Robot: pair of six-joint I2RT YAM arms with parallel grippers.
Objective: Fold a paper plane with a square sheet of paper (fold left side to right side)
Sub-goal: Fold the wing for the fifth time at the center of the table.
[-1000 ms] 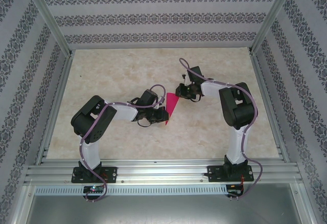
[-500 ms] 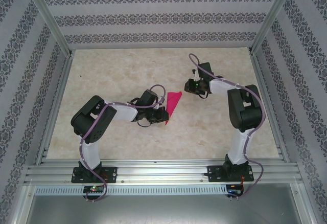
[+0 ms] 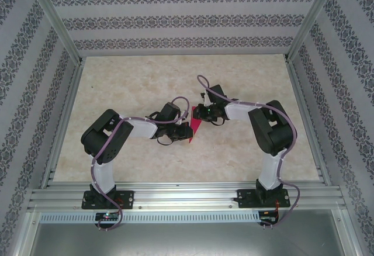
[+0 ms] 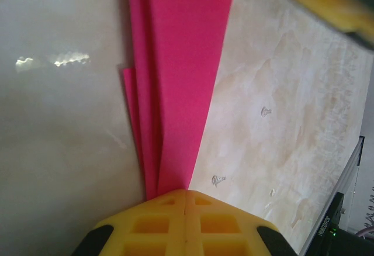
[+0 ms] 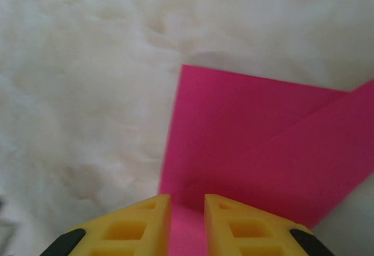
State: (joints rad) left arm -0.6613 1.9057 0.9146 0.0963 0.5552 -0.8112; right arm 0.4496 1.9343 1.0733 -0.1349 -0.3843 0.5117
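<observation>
Magenta paper plane (image 4: pixel 181 80), narrow, layered, tapering to a point.

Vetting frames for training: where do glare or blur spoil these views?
Left wrist: glare on the table left of the paper plane, blurred yellow shape top right. Right wrist: table washed-out and soft, paper edges crisp. Top external: evenly lit, sharp.

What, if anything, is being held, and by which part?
The left gripper is shut on the narrow tip of the magenta-pink paper plane. The right gripper, jaws slightly apart, sits over its wide end; grip unclear.
</observation>
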